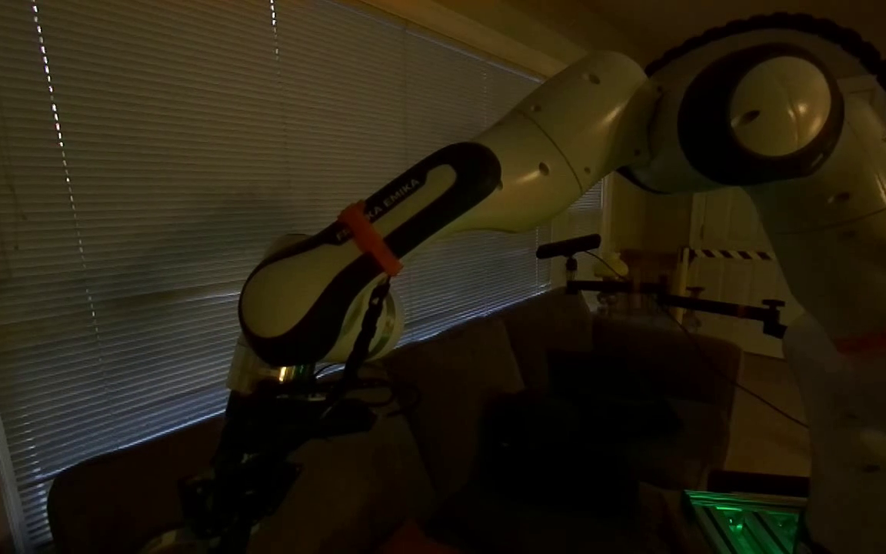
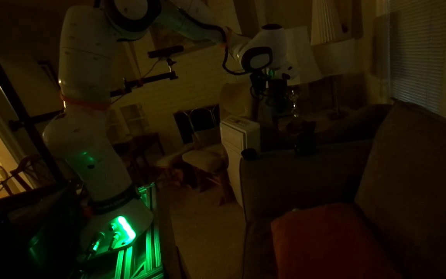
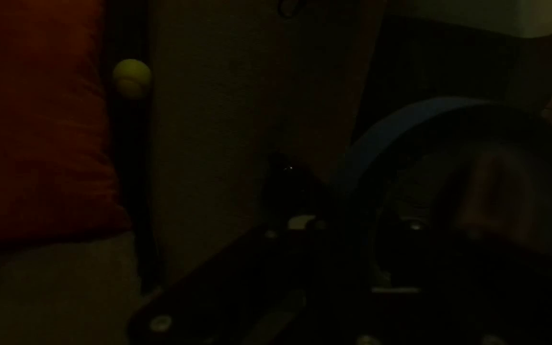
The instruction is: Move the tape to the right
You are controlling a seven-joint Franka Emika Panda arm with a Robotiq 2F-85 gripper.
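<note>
One hand (image 3: 350, 213) tight on one tape roll (image 3: 391, 127); one ball (image 3: 132, 79), one orange cushion (image 3: 36, 124).

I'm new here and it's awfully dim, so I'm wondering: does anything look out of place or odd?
Yes, a tennis ball: in the wrist view it sits in the dark gap between the orange cushion and the sofa arm, like a stray toy. I see no spill or damage, though the gloom could hide some.
</note>
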